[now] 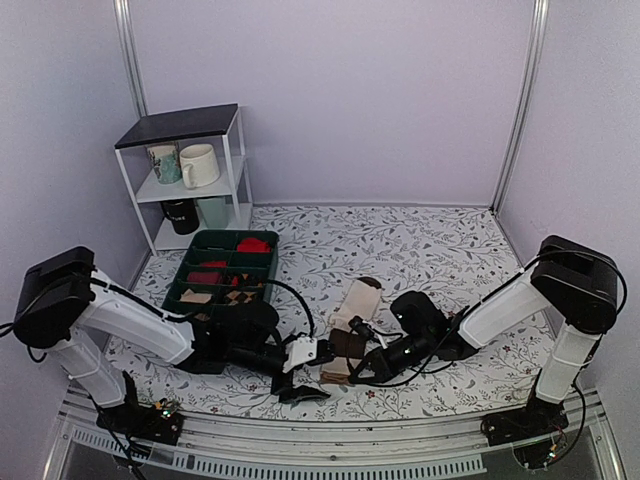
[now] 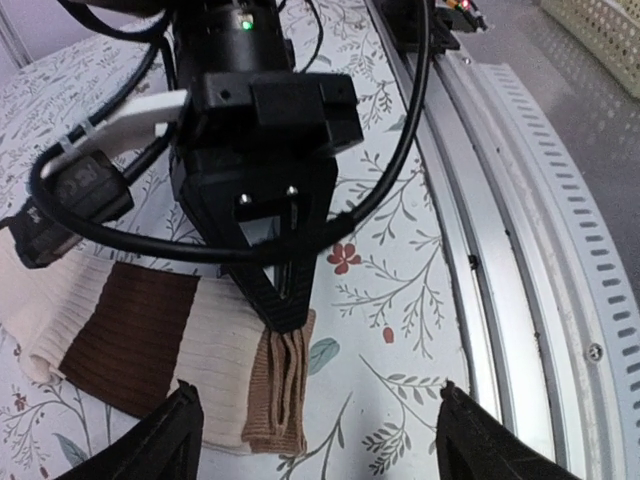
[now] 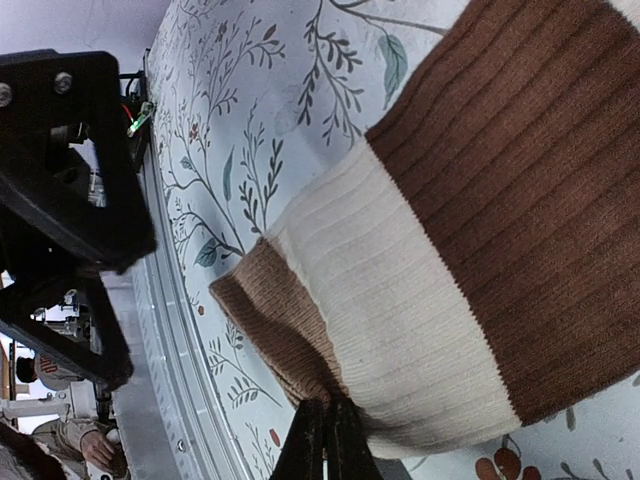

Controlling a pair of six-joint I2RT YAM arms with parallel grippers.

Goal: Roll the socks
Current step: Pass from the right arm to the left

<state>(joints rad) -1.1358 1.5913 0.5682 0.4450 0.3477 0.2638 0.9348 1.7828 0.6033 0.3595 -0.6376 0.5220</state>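
Right wrist: right tool (image 3: 325, 410) tight on the socks (image 3: 450, 250) at the tan end; left tool (image 2: 318, 395) wide.

This is looking like a robotics lab booth: plain lilac panels (image 1: 380, 100) are enclosing a floral-clothed table (image 1: 430, 250), a metal rail (image 1: 330, 440) running along its near edge.

The flowery table (image 1: 430, 250) holds three things. On it are the socks (image 1: 358, 300), a green tray (image 1: 220, 234) and a white shelf (image 1: 180, 127).
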